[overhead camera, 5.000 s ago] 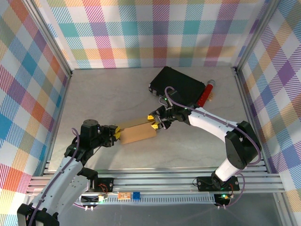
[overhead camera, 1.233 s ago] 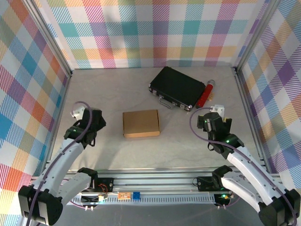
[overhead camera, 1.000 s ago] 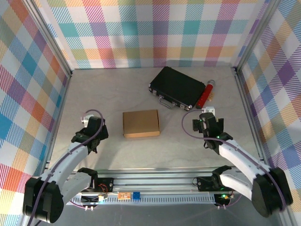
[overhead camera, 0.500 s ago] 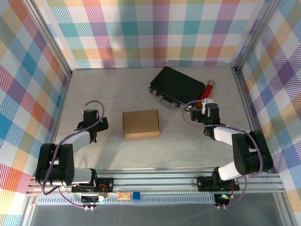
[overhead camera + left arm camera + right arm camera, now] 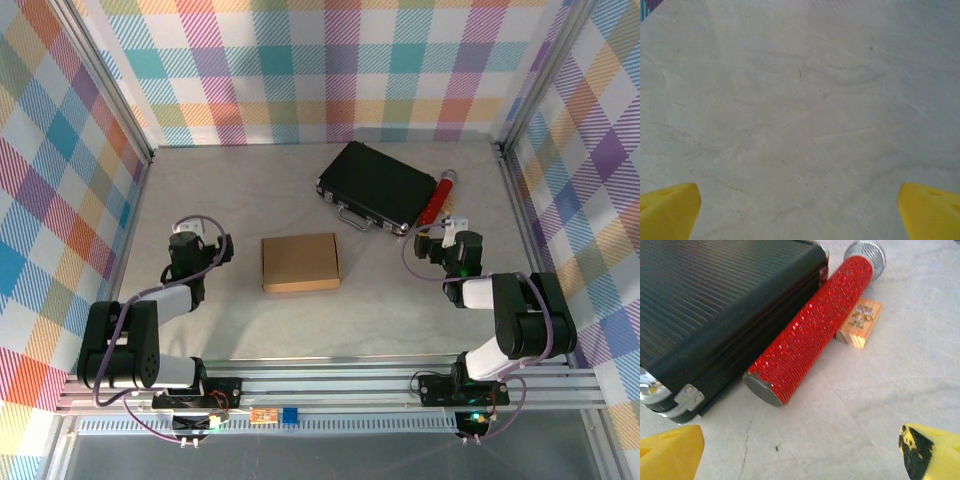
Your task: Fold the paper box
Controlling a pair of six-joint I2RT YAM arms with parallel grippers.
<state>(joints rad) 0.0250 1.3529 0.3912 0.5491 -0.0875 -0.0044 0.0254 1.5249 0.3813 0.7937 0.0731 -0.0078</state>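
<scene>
The paper box [image 5: 300, 262] is a flat, closed brown cardboard rectangle lying on the table at mid-scene, with nothing touching it. My left gripper [image 5: 207, 250] hovers low over the table well to the box's left, apart from it. Its yellow fingertips [image 5: 667, 210] stand wide apart over bare table, open and empty. My right gripper [image 5: 436, 246] sits well to the box's right, near the red microphone's butt end. It is open too, its yellow fingertips [image 5: 670, 452] at the frame corners with nothing between them.
A black hard case [image 5: 375, 187] with metal latches lies at the back, also seen close up [image 5: 715, 305]. A red glitter microphone [image 5: 438, 200] leans along the case's right side [image 5: 812, 325], with a small wooden block [image 5: 860, 322] beside it. Plaid walls enclose the table [image 5: 800, 100].
Five seconds ago both grippers were at the box. Both arms have since folded back to low poses at either side. The box has not moved during the last second.
</scene>
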